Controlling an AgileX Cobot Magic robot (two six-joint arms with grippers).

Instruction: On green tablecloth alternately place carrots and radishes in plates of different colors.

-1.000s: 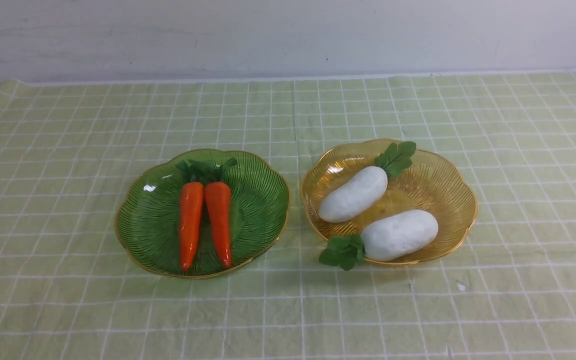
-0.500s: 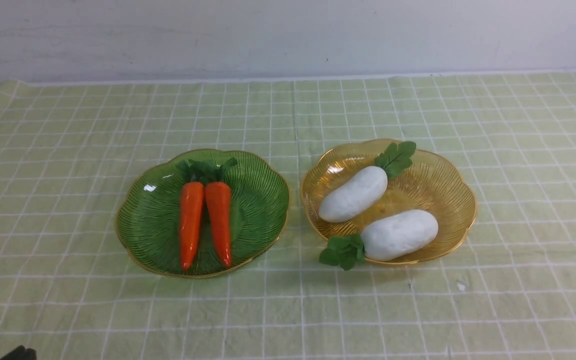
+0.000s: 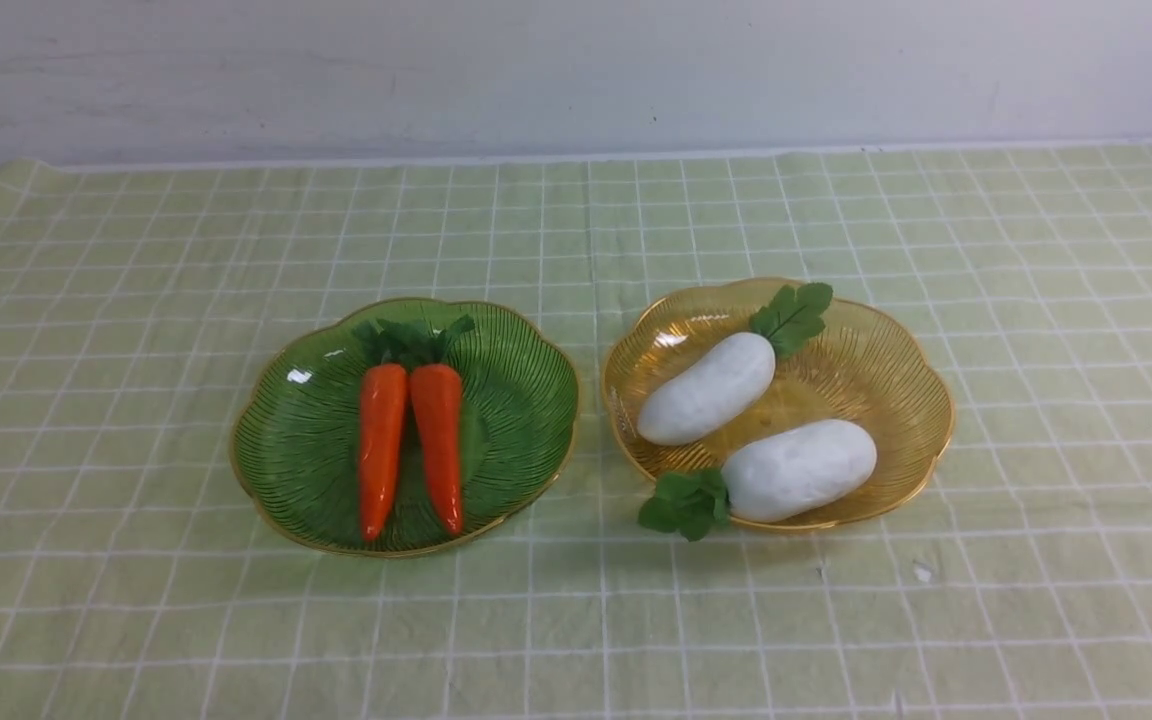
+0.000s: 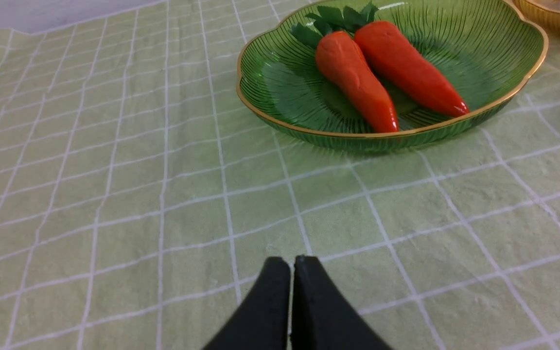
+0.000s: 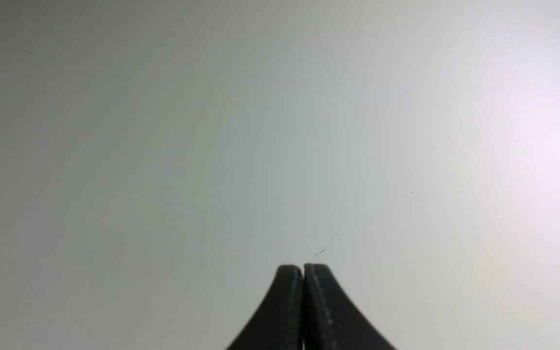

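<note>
Two orange carrots [image 3: 381, 450] [image 3: 438, 445] lie side by side in the green plate [image 3: 526, 400] on the green tablecloth [image 3: 136, 300]. Two white radishes [image 3: 706, 390] [image 3: 801, 470] lie in the amber-yellow plate [image 3: 886, 370] to its right. In the left wrist view my left gripper [image 4: 292, 262] is shut and empty, low over the cloth short of the green plate [image 4: 270, 63] with its carrots [image 4: 358, 80] [image 4: 406, 65]. My right gripper [image 5: 303, 268] is shut and empty, facing a plain grey-white surface. Neither gripper shows in the front view.
A pale wall [image 3: 576, 70] rises behind the cloth's far edge. An edge of the amber-yellow plate [image 4: 552, 22] shows in the left wrist view. Small white specks [image 3: 921, 572] lie on the cloth in front of the amber-yellow plate.
A dark tip of the left arm showed at the front view's bottom left corner half a second ago and has dropped out of view. The plates and vegetables have not moved.
</note>
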